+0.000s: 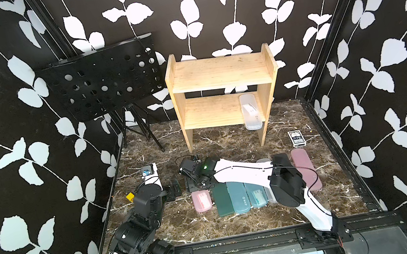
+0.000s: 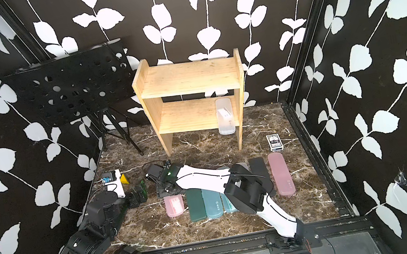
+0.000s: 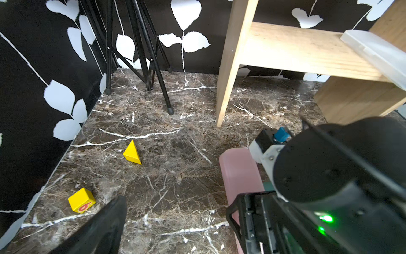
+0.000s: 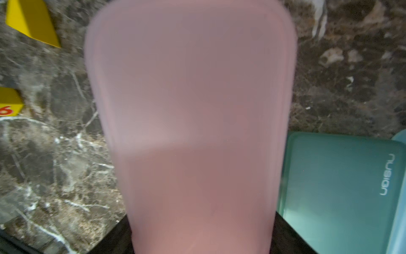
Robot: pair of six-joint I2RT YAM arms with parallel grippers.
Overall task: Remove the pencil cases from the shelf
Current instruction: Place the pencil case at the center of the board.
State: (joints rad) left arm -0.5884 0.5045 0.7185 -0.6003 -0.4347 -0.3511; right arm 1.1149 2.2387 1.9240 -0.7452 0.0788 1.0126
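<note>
The wooden shelf [image 1: 215,74] stands at the back. One frosted clear pencil case [image 1: 250,111] lies on its lower tier at the right, overhanging the front edge. My right gripper [image 1: 199,187] is shut on a pink pencil case [image 4: 193,110] at the left end of a row on the table. Beside that case lie dark green [image 1: 222,199], teal [image 1: 239,197] and light blue [image 1: 256,194] cases. A black case [image 2: 259,168] and a second pink case [image 1: 306,169] lie further right. My left gripper [image 1: 175,190] is open and empty, left of the row.
A black perforated music stand [image 1: 103,80] on a tripod stands at the back left. A card box [image 1: 296,139] lies right of the shelf's legs. A yellow wedge [image 3: 131,152] and a yellow cube [image 3: 81,200] sit by the left wall.
</note>
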